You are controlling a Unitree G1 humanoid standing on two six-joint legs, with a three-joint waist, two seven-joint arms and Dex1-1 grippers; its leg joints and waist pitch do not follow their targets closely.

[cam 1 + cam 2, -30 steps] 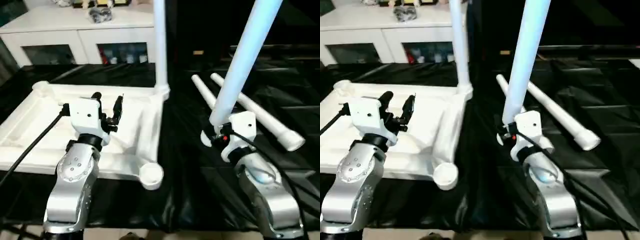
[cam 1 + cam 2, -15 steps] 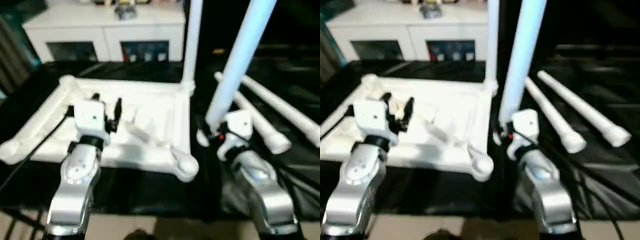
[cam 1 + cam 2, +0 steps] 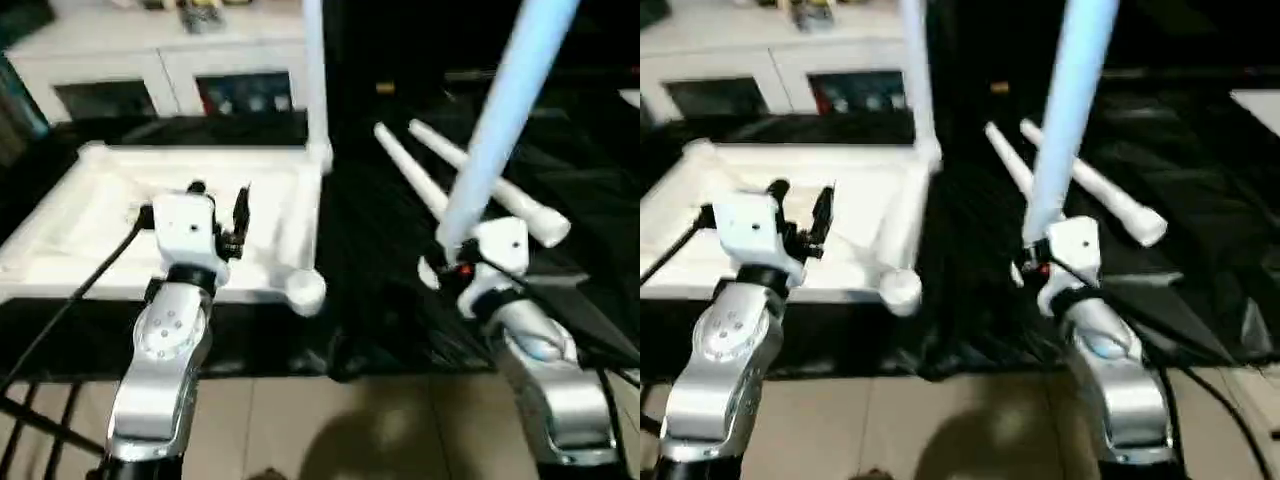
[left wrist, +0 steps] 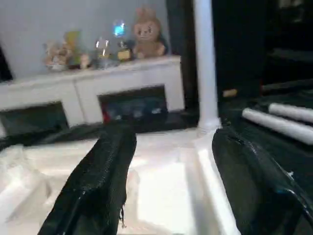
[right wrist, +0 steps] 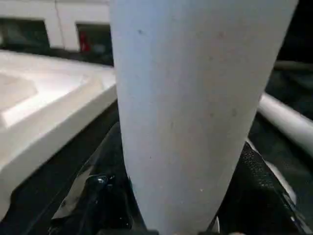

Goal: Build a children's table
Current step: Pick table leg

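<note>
The white tabletop point(image 3: 70, 225) lies upside down on the black cloth at the left, ribbed side up, with a round corner socket point(image 3: 305, 288) at its near right. One white leg point(image 3: 314, 80) stands upright in the far right socket. My left gripper point(image 3: 220, 198) hovers open over the tabletop with nothing between its fingers point(image 4: 98, 186). My right gripper point(image 3: 450, 268) is shut on the lower end of a second leg point(image 3: 495, 120), which rises tilted to the upper right, off to the right of the tabletop. Two more legs point(image 3: 455, 170) lie on the cloth behind it.
A white glass-door cabinet point(image 3: 170, 75) stands behind the work surface, with toys point(image 4: 146, 36) on top. The black cloth point(image 3: 390, 300) ends at the front edge, and beige floor point(image 3: 330, 420) shows below it. A black cable point(image 3: 70, 300) trails from my left wrist.
The whole picture has shifted, so the front edge and the floor now show. My left gripper stays open over the tabletop and my right still holds the leg.
</note>
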